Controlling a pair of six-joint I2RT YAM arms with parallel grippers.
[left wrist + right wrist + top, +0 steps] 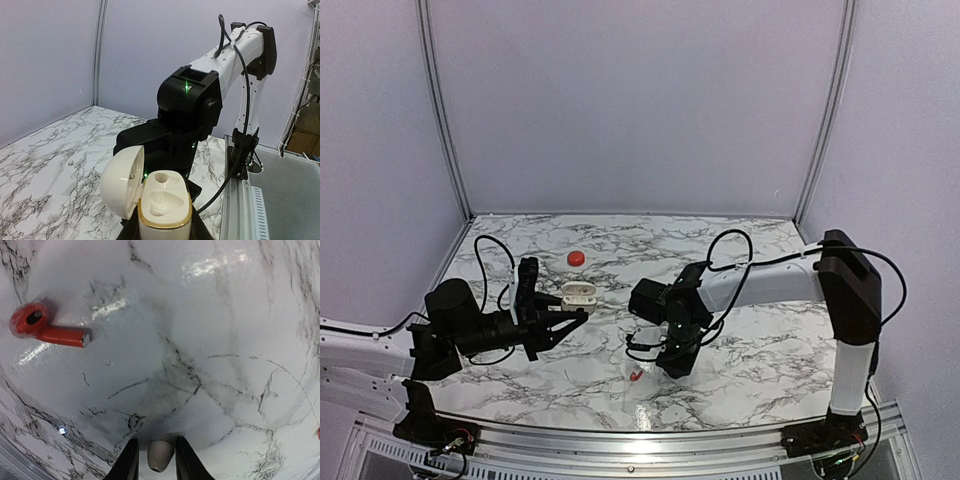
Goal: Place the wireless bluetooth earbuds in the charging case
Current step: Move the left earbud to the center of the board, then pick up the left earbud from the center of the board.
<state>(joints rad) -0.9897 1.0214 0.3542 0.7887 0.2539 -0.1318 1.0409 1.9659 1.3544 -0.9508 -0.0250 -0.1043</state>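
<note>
The white charging case [165, 210], lid open and wells seemingly empty, is clamped in the left hand [570, 308]. A small pale piece [160, 456] is framed by the right hand [156, 445], fingers nearly together; whether it is pinched cannot be told. A red earbud [47, 327] lies on the table [225, 365], well apart from the case. Should the pale piece slip free, or the earbud be seized crooked, the wells could be missed.

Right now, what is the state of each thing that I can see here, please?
charging case: lid open, both wells empty.
left gripper: shut on the charging case.
red earbud: lying loose on the table, untouched.
right gripper: over the table, fingers slightly apart; grip unclear.
pale piece: between the right fingers; held or not, cannot tell.
red round piece: resting on the table, apart from the case.
</note>
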